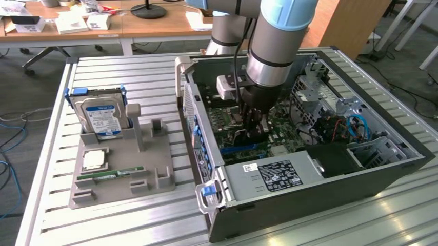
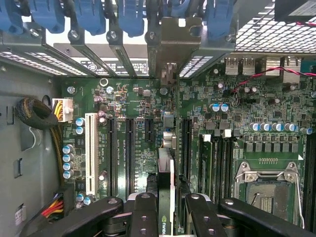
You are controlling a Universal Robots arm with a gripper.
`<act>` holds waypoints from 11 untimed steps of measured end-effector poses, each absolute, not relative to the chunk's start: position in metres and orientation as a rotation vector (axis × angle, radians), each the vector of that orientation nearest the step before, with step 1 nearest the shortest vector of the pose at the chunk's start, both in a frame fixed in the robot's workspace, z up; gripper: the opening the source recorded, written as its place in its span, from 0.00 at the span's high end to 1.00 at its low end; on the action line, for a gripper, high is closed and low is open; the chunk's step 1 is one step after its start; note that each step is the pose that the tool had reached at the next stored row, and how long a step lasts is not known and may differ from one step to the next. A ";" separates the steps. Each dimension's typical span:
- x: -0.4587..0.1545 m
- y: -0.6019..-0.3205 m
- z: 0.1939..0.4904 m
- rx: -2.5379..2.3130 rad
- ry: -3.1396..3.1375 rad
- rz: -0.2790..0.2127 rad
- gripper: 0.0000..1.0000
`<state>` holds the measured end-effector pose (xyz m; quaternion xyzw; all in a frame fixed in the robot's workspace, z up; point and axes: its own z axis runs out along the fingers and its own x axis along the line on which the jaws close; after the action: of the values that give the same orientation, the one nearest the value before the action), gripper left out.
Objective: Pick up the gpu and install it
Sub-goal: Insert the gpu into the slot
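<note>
The table [image 1: 137,220] and open computer case [image 1: 308,205] are taken in from high and well back in the exterior view, angled downward. The motherboard [image 2: 138,98] is seen close up from the wrist, straight down past the jaws. That board inside the case is shared by both views.

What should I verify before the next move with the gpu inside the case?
1. gpu clamped in the jaws: ok, held edge-on.
2. gpu over the motherboard, inside the computer case: ok.
3. gpu edge lined up with a black expansion slot: cannot tell.
4. gpu seated in a slot: cannot tell.
5. Red and black wires away from the gpu: ok.
6. Hard drive and RAM stick in the grey holder outside the case: ok.
</note>
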<state>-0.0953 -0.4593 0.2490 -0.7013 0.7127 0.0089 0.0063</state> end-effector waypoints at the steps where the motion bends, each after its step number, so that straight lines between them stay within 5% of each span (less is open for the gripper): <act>1: -0.095 -0.459 0.249 -2.195 2.230 0.028 0.74; 11: -0.095 -0.459 0.249 -2.200 2.224 0.027 0.74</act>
<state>-0.0953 -0.4592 0.2490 -0.7034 0.7108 0.0086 0.0066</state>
